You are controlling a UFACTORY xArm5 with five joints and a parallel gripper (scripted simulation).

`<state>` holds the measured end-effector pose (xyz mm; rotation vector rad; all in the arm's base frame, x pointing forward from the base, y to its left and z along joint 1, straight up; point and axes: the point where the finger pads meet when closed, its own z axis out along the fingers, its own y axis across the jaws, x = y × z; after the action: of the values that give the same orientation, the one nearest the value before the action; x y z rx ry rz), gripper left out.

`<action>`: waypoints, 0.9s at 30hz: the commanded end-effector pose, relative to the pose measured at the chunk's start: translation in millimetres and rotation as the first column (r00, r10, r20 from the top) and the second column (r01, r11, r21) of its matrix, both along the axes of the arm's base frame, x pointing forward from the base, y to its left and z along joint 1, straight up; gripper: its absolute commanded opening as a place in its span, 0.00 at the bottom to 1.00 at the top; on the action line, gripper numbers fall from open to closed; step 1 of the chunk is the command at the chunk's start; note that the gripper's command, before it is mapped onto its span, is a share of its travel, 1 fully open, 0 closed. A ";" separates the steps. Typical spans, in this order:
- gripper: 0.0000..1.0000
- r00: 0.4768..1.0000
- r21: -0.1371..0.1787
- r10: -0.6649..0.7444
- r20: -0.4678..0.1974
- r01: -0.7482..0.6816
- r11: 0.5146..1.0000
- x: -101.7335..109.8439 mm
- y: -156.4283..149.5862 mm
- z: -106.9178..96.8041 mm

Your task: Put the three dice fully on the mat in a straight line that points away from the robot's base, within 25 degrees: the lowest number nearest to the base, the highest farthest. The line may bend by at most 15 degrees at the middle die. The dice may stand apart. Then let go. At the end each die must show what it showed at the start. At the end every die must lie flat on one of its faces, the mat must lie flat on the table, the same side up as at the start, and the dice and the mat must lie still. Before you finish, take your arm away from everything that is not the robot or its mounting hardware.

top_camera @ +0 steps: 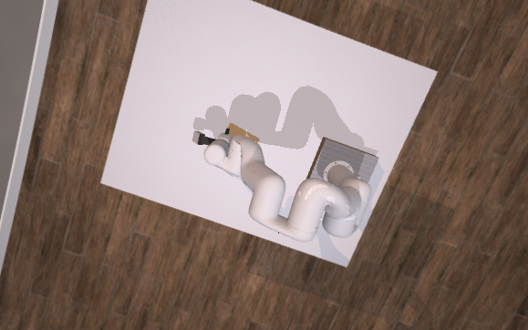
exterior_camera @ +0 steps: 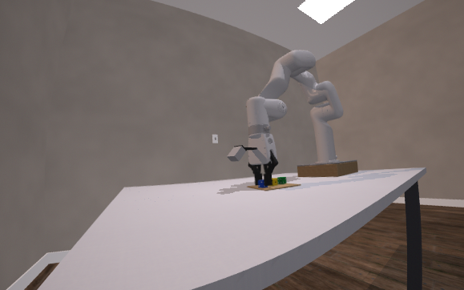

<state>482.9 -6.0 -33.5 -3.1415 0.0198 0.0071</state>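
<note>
In the exterior view a thin brown mat (exterior_camera: 274, 186) lies on the white table in front of the robot's base. Three small dice stand on it in a row: a green die (exterior_camera: 282, 180) nearest the base, a yellow die (exterior_camera: 274, 182) in the middle and a blue die (exterior_camera: 261, 183) farthest out. My gripper (exterior_camera: 264, 179) points straight down over the blue die, its dark fingers parted on either side of it. The die rests on the mat. In the top view the arm hides the dice, and only a corner of the mat (top_camera: 243, 132) shows. The pips are too small to read.
The robot's base stands on a brown block (exterior_camera: 327, 168) at the table's right end, also seen from above (top_camera: 346, 164). A grey box-shaped part (exterior_camera: 235, 153) sticks out from the wrist. The table edge runs well away from the mat.
</note>
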 end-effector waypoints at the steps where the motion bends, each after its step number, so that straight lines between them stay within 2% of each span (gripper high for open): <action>1: 0.42 1.000 0.000 0.000 0.005 0.000 1.000 1.8 0.0 7.5; 8: 0.42 1.000 0.000 0.000 0.005 0.000 1.000 1.7 0.0 37.3; 10: 0.42 1.000 0.000 0.000 0.005 0.000 1.000 1.7 0.0 37.3; 18: 0.42 1.000 0.000 0.000 0.005 0.000 1.000 1.7 0.1 76.5; 22: 0.42 1.000 0.000 0.000 0.005 0.000 1.000 1.7 0.1 85.4; 27: 0.42 1.000 0.000 0.000 0.005 0.000 1.000 1.7 0.1 87.0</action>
<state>483.4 -5.9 51.4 -3.1415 0.0196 0.0049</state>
